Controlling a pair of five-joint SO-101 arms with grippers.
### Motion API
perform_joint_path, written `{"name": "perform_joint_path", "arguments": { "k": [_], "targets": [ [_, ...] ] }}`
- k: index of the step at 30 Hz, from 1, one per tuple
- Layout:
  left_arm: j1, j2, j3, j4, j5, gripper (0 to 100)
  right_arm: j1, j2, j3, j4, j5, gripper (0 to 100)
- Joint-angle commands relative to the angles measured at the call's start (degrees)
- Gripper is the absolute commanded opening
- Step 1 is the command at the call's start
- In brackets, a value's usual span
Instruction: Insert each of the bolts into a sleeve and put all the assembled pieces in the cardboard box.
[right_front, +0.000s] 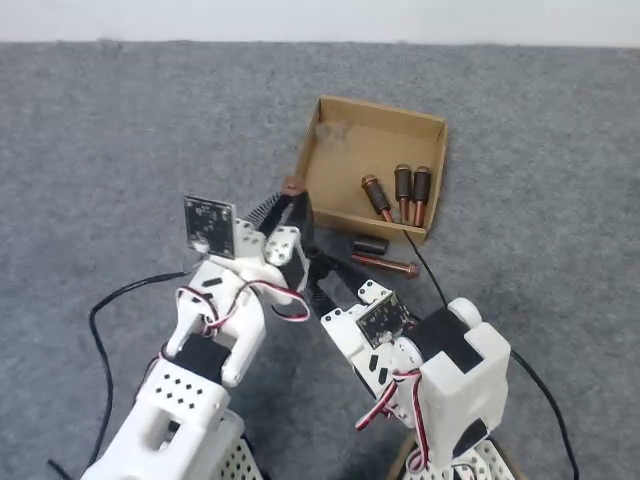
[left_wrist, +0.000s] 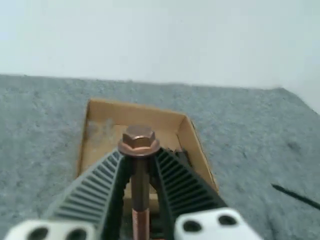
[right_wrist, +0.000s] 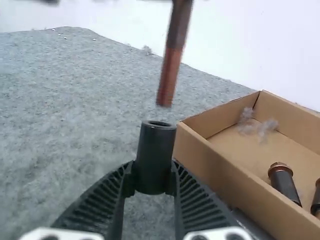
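Observation:
My left gripper (left_wrist: 139, 161) is shut on a copper bolt (left_wrist: 138, 141) and holds it upright, hex head up, near the front left corner of the cardboard box (right_front: 322, 128). My right gripper (right_wrist: 152, 172) is shut on a black sleeve (right_wrist: 154, 152), open end up. The bolt's shank (right_wrist: 172, 55) hangs just above the sleeve's mouth with a small gap. In the high view both grippers (right_front: 293, 212) (right_front: 316, 274) meet beside the box. Three assembled pieces (right_front: 402, 192) lie in the box.
A loose black sleeve (right_front: 369, 245) and a loose copper bolt (right_front: 384, 264) lie on the grey carpet just in front of the box. A black cable (right_front: 425, 262) runs past them. Open carpet spreads to the left and far side.

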Motion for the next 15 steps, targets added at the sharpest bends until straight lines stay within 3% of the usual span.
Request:
{"name": "perform_joint_path", "arguments": {
  "k": [1, 15],
  "targets": [
    [1.58, -2.64, -0.57, 0.00, -1.14, 1, 0.75, -2.95, -2.02, 0.13, -0.53, 0.7],
    [1.93, -2.64, 2.33, 0.09, -3.16, 1, 0.92, -3.12, -1.93, -0.40, -0.53, 0.7]
  ]
}}
